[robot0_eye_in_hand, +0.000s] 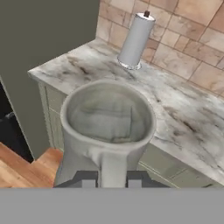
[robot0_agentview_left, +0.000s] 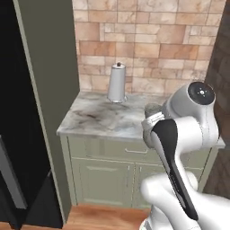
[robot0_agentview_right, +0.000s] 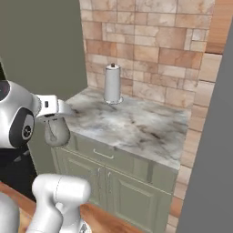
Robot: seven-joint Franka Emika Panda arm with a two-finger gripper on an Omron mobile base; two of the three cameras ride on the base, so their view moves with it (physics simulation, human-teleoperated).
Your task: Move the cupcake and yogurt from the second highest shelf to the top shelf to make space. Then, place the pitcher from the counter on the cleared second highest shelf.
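While the arm reached out in front of the cabinets, the gripper (robot0_eye_in_hand: 112, 178) was closed on the pitcher (robot0_eye_in_hand: 107, 127), its two dark fingertips (robot0_eye_in_hand: 85, 178) pressed against either side of the handle where it met the flared rim. Seen from the hand, the pitcher's wide mouth faced the camera, with its grey-beige inside on show. From the right base view the pitcher (robot0_agentview_right: 56, 132) hung below the hand, clear of the counter (robot0_agentview_right: 141, 125) and just off its front left corner, level with the drawer fronts of the pale green cabinets (robot0_agentview_right: 113, 182). In the left base view only a part of the pitcher (robot0_agentview_left: 152, 109) showed behind the white wrist, over the counter's (robot0_agentview_left: 99, 119) front edge.

A tall white cylinder with a dark knob (robot0_agentview_right: 112, 84) stood upright at the back of the counter, close to the brick-tiled wall (robot0_agentview_right: 154, 50), well apart from the pitcher. The same cylinder appeared near the back left corner from the hand camera (robot0_eye_in_hand: 135, 39) and near the back edge in the left base view (robot0_agentview_left: 117, 83).

A grey-green side panel (robot0_agentview_left: 47, 90) rose just left of the counter, with the dark fridge door (robot0_agentview_left: 18, 134) beyond it. Wooden floor (robot0_eye_in_hand: 22, 168) showed below the cabinets.
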